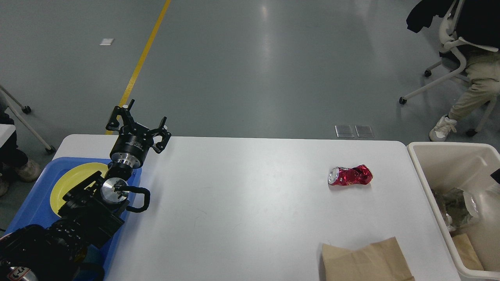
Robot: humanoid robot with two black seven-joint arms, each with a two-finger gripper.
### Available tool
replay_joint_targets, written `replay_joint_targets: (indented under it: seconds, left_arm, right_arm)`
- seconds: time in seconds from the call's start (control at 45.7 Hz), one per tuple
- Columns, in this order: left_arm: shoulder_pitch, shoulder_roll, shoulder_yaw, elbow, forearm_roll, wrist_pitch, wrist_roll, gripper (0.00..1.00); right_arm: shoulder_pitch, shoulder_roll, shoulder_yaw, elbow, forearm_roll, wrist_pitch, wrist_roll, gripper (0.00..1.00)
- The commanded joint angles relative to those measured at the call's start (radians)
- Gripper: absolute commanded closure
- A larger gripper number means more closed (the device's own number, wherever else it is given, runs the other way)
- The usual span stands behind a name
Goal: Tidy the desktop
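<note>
The left claw point(145, 114) stood released, fingers spread, holding nothing, above the table's point(242, 195) far left corner beside the blue tray point(31, 207) (a yellow plate point(74, 175) lay in it). A crushed red can point(350, 175) lay well right on the table, a brown paper bag point(365, 261) at its near edge, the cream bin point(425, 171) beyond.

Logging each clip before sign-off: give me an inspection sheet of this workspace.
Surface: white desktop, mostly bare.
Job's things: crushed red can lying on its side; brown paper bag at the near edge.
Clutter: yellow plate in blue tray at left; cream bin at right, holding scraps.
Grippers: left tool open, empty, above the tray's far corner; right tool not in view.
Cables: black loop on the left arm.
Surroundings: grey floor, yellow line, seated person.
</note>
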Motion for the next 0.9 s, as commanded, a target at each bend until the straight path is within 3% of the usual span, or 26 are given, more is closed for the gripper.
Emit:
replay_joint_targets:
  seconds: [0.0, 0.262, 0.416, 0.547, 0.591, 0.722, 0.875]
  left_arm:
    - [0.000, 0.000, 0.000, 0.000, 0.000, 0.000, 0.000, 0.03]
    - [0.000, 0.000, 0.000, 0.000, 0.000, 0.000, 0.000, 0.03]
    - [0.000, 0.000, 0.000, 0.000, 0.000, 0.000, 0.000, 0.03]
    - [0.000, 0.000, 0.000, 0.000, 0.000, 0.000, 0.000, 0.03]
    - [0.000, 0.000, 0.000, 0.000, 0.000, 0.000, 0.000, 0.03]
    - [0.000, 0.000, 0.000, 0.000, 0.000, 0.000, 0.000, 0.03]
    - [0.000, 0.000, 0.000, 0.000, 0.000, 0.000, 0.000, 0.03]
  right_arm:
    - [-0.005, 0.004, 0.000, 0.015, -0.001, 0.006, -0.002, 0.00]
    - [-0.005, -0.008, -0.002, 0.035, -0.007, 0.033, -0.002, 0.00]
    - [0.015, -0.045, -0.029, 0.108, -0.021, 0.127, -0.009, 0.00]
    - [0.098, -0.131, -0.124, 0.191, -0.030, 0.286, -0.011, 0.00]
    - [0.188, -0.190, -0.208, 0.248, -0.062, 0.405, -0.011, 0.00]
    - [0.395, -0.255, -0.406, 0.317, -0.133, 0.628, -0.002, 0.00]
    - [0.550, -0.295, -0.521, 0.360, -0.269, 0.719, 0.002, 0.00]
